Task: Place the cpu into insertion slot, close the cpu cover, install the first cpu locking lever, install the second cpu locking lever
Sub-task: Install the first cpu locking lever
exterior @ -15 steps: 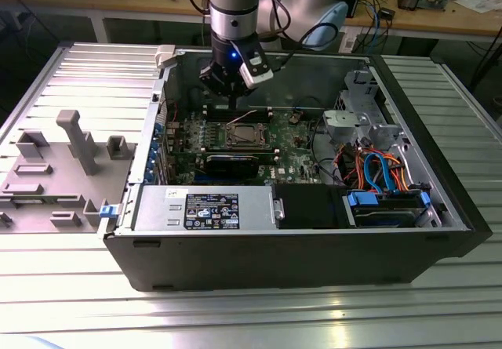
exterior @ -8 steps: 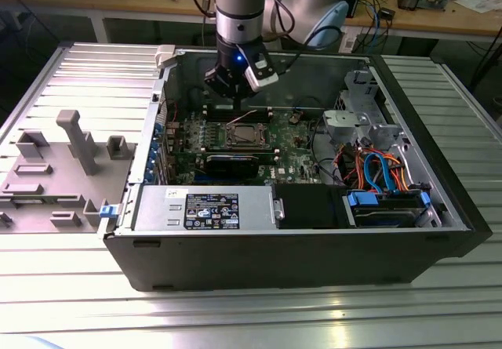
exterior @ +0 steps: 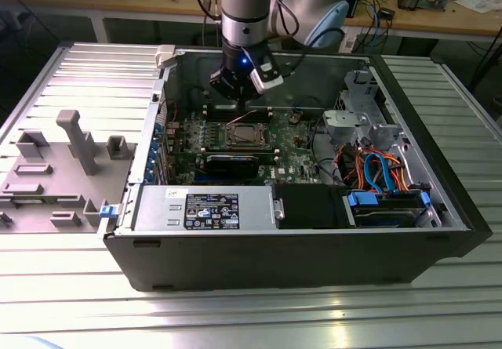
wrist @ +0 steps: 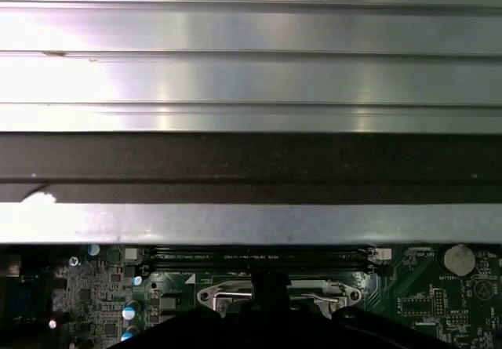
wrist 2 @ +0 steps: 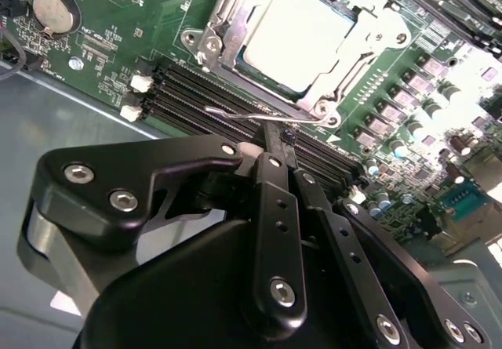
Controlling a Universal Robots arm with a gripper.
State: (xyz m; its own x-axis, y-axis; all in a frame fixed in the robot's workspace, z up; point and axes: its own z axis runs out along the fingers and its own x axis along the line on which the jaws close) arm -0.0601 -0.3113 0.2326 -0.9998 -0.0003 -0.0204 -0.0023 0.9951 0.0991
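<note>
Claw (wrist 2: 271, 149) pinches wire lever (wrist 2: 259, 115) beside cpu (wrist 2: 298, 35); no legible print.

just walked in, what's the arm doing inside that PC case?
The arm's hand is low over the motherboard, right beside the CPU socket. The cpu already sits in the insertion slot with the cpu cover closed over it. The hand's fingertips are at a thin wire locking lever next to the memory slots, apparently working it into place.
</note>
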